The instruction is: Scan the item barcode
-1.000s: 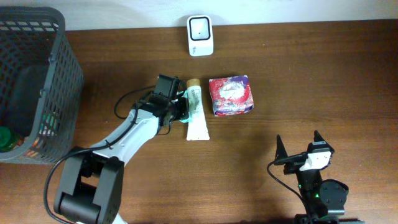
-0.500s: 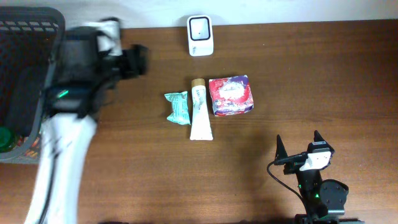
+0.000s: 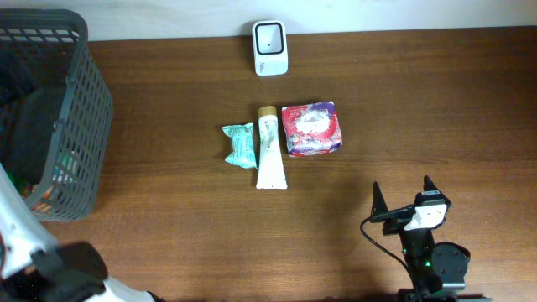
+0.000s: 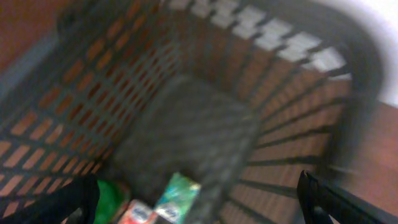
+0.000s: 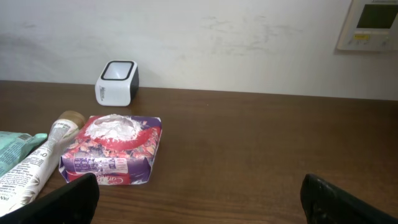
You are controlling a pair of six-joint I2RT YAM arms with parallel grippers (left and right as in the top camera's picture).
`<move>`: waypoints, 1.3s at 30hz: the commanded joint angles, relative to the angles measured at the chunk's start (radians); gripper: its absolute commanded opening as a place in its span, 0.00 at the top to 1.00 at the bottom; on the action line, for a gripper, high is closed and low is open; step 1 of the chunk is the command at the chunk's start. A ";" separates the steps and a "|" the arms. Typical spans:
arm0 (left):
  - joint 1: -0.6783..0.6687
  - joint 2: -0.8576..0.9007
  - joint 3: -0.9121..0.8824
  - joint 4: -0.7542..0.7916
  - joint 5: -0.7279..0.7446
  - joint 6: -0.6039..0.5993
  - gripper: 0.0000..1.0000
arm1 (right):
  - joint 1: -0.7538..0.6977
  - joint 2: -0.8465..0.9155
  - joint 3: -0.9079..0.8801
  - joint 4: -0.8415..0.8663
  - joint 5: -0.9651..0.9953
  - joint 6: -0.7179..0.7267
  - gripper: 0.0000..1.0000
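**Over the basket (image 3: 84, 109), left gripper (image 4: 194, 190) spread wide and empty**

At 10 o'clock on the table (image 3: 436, 101), the grey mesh basket stands against the left edge, and the frame cuts off part of its rim. The left wrist view looks down into it, badly blurred. On the basket floor lie a green object (image 4: 109, 200), a green-and-white packet (image 4: 178, 196) and a red-orange packet (image 4: 138, 213); what they are cannot be told. The left gripper's dark fingers sit at the two lower corners of that view, far apart, with nothing between them. Overhead, the left arm (image 3: 21, 231) is only a white blur at 8 o'clock.

At the table's centre three items lie in a row. From 9 o'clock to 3 o'clock they are a teal packet (image 3: 240, 144), a white tube (image 3: 268, 159) with its brown cap toward 12 o'clock, and a purple-and-red soft pack (image 3: 312, 129). They lie close together, and whether they touch cannot be told. The barcode scanner (image 3: 269, 48) stands at 12 o'clock by the back edge, well apart from the row, with bare wood between them.

At 5 o'clock, near the front edge, the right gripper (image 3: 403, 195) stands with its fingers fully spread and holds nothing. Bare wood runs from 1 to 4 o'clock, and also between the basket and the teal packet.
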 commanded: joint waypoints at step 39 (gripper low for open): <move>-0.204 -0.178 0.072 -0.133 0.644 -0.224 1.00 | -0.004 -0.006 -0.009 -0.002 0.005 0.004 0.01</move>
